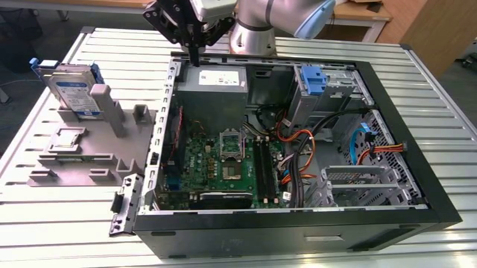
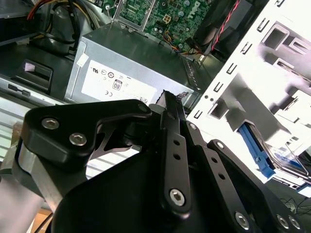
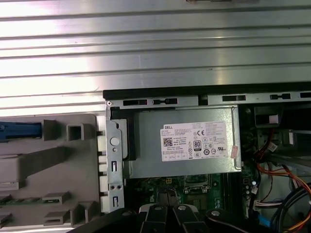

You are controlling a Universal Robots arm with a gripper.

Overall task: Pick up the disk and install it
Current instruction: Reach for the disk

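In the exterior view the pick-up looks not yet begun: the disk (image 1: 75, 92) stands upright in the grey fixture (image 1: 82, 151) on the tabletop (image 1: 60, 223), at 9 o'clock of the open computer case (image 1: 417, 167), well apart from the pincer (image 1: 195, 60). The pincer hangs at the case's 11 o'clock, closed and empty, just above the power supply (image 1: 212, 84). A grasp would call for parted jaws and a reach toward 8 o'clock. In the second wrist view the pincer (image 2: 167, 99) is pinched together over the power supply (image 2: 126, 63). In the first wrist view the pincer (image 3: 167, 211) holds nothing.
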